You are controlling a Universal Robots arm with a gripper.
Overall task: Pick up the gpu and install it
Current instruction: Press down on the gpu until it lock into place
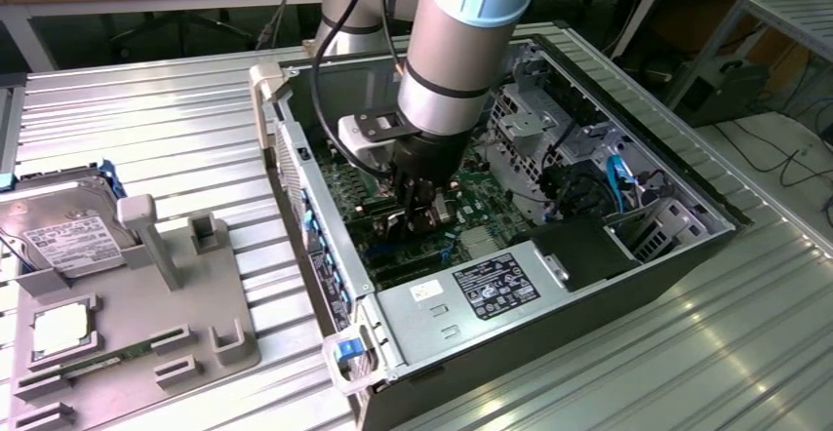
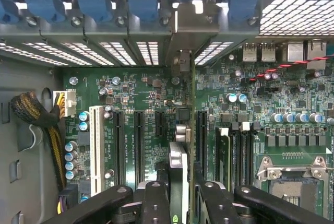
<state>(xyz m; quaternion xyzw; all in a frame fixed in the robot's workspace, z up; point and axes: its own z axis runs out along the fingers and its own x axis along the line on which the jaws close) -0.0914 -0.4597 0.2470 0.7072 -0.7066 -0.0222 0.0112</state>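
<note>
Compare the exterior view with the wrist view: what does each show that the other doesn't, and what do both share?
Exterior view: the whole computer case on the metal table, the grey holder tray with a hard drive, and the arm.
Wrist view: the expansion slots, the empty processor socket and the gpu edge-on between the fingers.
Both: the green motherboard and the gripper.

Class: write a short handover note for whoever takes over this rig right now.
Gripper: down inside the open PC case, shut on the gpu.
Gpu: held edge-on and upright over the motherboard, its bracket end toward the rear slot covers.
Done: gpu picked up and brought into the case.
Left: whether it is seated in a slot cannot be told; it is not released.
</note>
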